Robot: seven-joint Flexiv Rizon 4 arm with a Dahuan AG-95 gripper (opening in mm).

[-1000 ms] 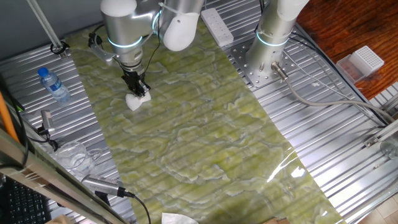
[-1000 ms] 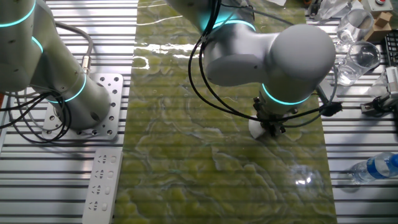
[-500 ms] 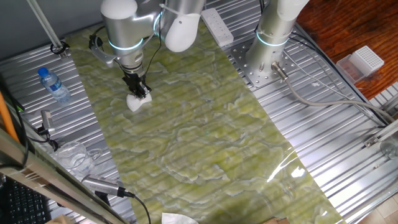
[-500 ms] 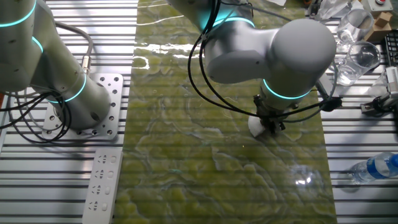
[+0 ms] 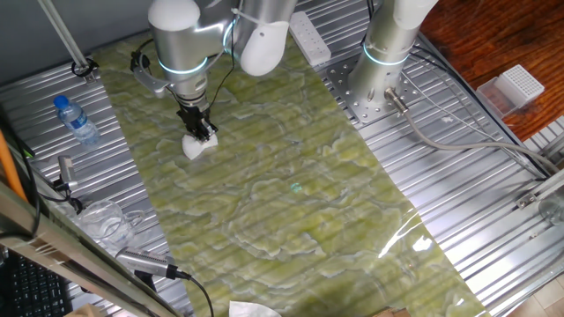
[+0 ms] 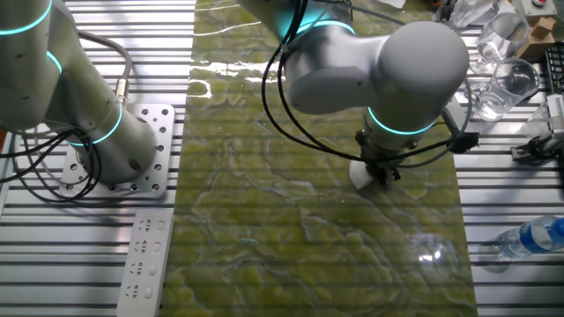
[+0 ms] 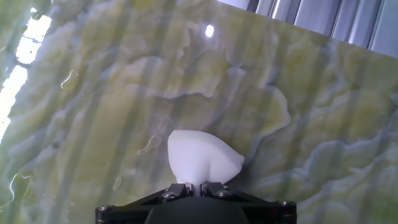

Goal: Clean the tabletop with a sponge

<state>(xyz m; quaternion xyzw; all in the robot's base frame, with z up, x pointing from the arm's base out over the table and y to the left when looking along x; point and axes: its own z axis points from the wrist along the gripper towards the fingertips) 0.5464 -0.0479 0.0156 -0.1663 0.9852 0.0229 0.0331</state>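
Note:
The tabletop (image 5: 291, 176) is a long glossy green-yellow marbled sheet; it also shows in the other fixed view (image 6: 291, 220) and fills the hand view (image 7: 93, 106). The sponge (image 5: 196, 147) is a small white foam block pressed onto the sheet near its far left part; it also shows in the other fixed view (image 6: 360, 175) and the hand view (image 7: 202, 157). My gripper (image 5: 203, 133) points straight down and is shut on the sponge, pinching its top. It shows in the other fixed view (image 6: 383, 169) and the hand view (image 7: 198, 188).
A water bottle (image 5: 76, 121) stands on the ribbed metal left of the sheet. A white power strip (image 5: 307, 37) lies at the far edge. A second arm's base (image 5: 374, 84) stands right of the sheet. Glasses (image 6: 507, 75) stand by the sheet's side.
My gripper has slid the sponge a short way along the sheet, to the right in one fixed view and slightly left and up in the other.

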